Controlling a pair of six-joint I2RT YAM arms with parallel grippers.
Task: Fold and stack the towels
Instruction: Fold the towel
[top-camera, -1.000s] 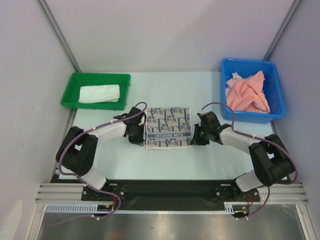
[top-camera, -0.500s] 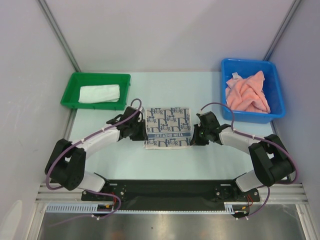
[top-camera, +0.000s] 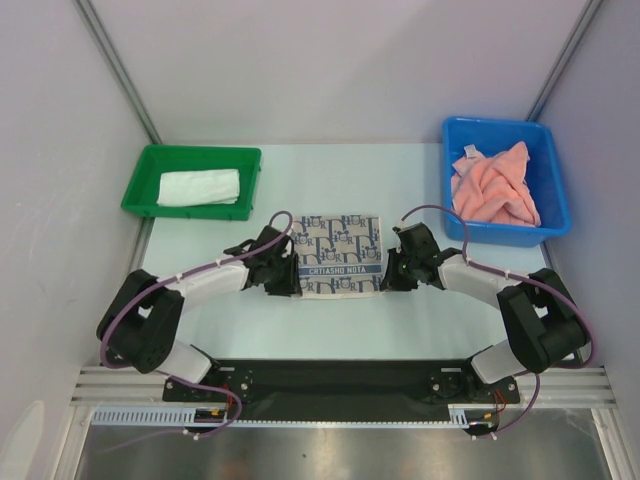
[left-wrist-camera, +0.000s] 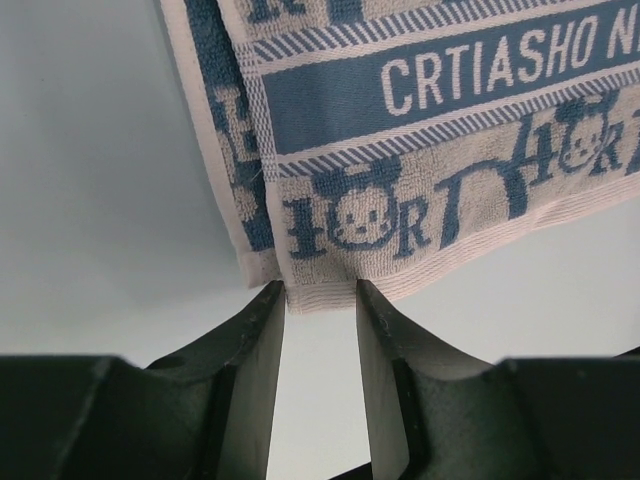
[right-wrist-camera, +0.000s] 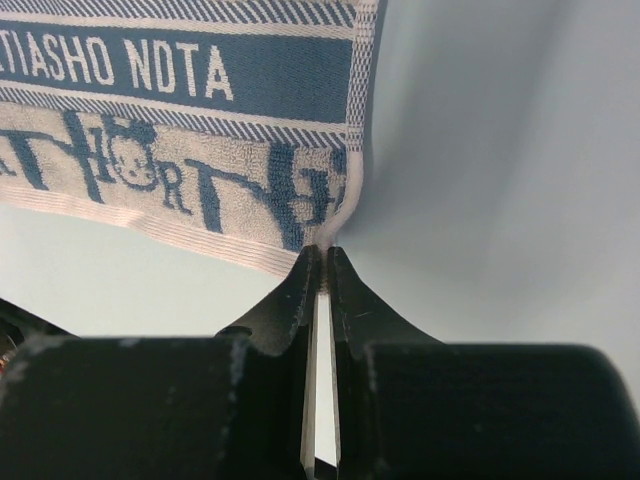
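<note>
Since a sec ago the left gripper (left-wrist-camera: 320, 293) moves to the near-left corner of the patterned towel (top-camera: 338, 254) and is closing around it, no pinch yet. The right gripper (right-wrist-camera: 325, 258) stays pinched on the near-right corner. Towel lies flat at table centre; the fold prob. starts once both corners are held.

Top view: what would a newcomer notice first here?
The blue-patterned towel lies flat in the middle, the right tool pinching its near right corner and the left tool open at its near left corner. Crumpled pink towels lie in the blue bin far right; a folded white towel sits in the green tray far left.
</note>
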